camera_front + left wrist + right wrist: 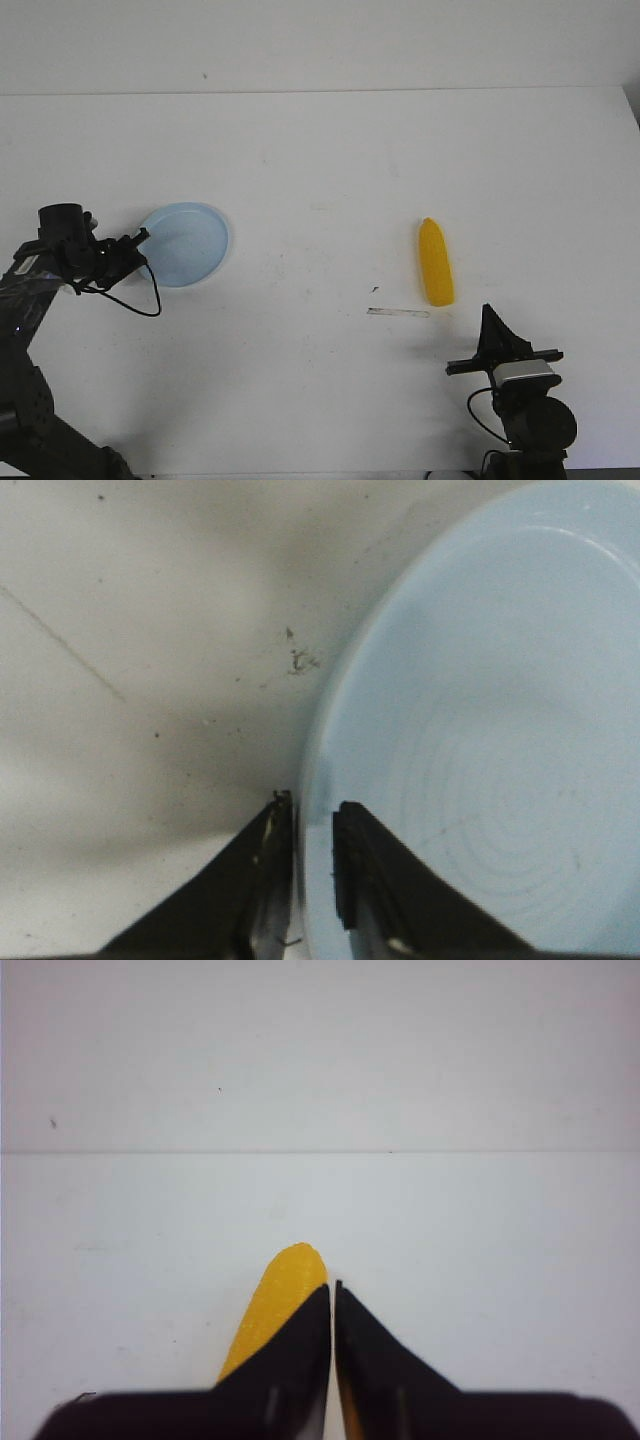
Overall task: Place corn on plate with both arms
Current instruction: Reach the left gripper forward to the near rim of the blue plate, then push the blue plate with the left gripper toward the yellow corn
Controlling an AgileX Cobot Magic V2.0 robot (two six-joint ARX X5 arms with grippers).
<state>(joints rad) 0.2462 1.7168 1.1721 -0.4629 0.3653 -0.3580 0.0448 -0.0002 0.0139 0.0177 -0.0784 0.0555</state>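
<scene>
Corn flat on table, just ahead of closed, empty right claw.

bench: white, flat, faintly scuffed; far edge meets a pale wall
plate: pale blue, round, flat on the bench at the left side
corn: yellow, lying on the bench right of centre, rounded tip toward the far edge, well apart from the plate
marks: 1 thin grey strip and 1 small dark fleck, just left of the corn's near end
</scene>
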